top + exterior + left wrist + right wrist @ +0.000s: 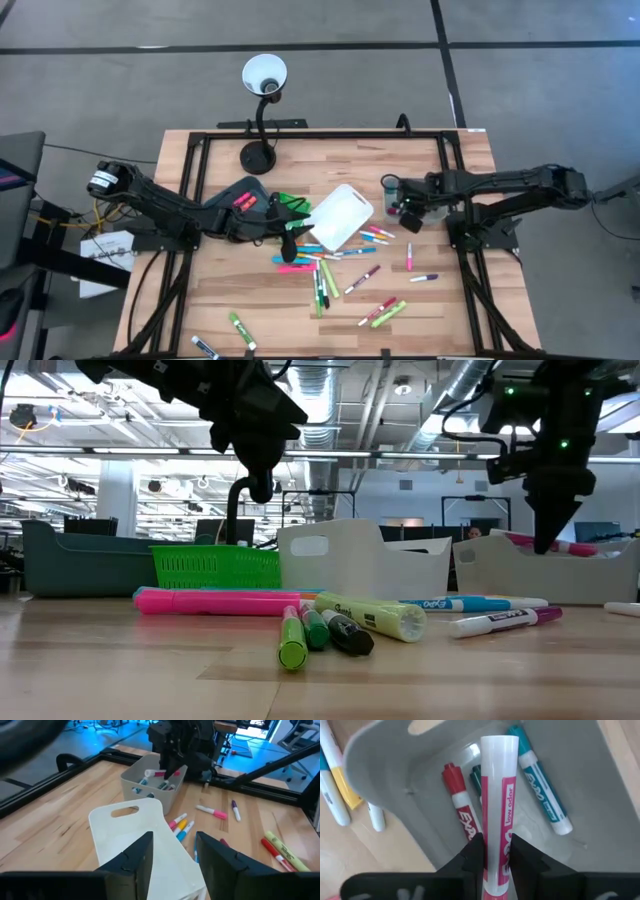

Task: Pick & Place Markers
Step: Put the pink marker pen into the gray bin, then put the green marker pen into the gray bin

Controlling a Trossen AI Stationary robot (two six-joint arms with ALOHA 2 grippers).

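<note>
Loose markers (322, 272) and a tipped white bin (340, 217) crowd mid-table.

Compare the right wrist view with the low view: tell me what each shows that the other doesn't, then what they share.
Only the right wrist view looks into the grey bin: a red marker and a teal marker lie on its floor, under the right claw.

Only the low view shows the green basket, the white bin, and the long pink marker and green markers on the table.

Both show the right claw shut on the pink-and-white marker.
</note>
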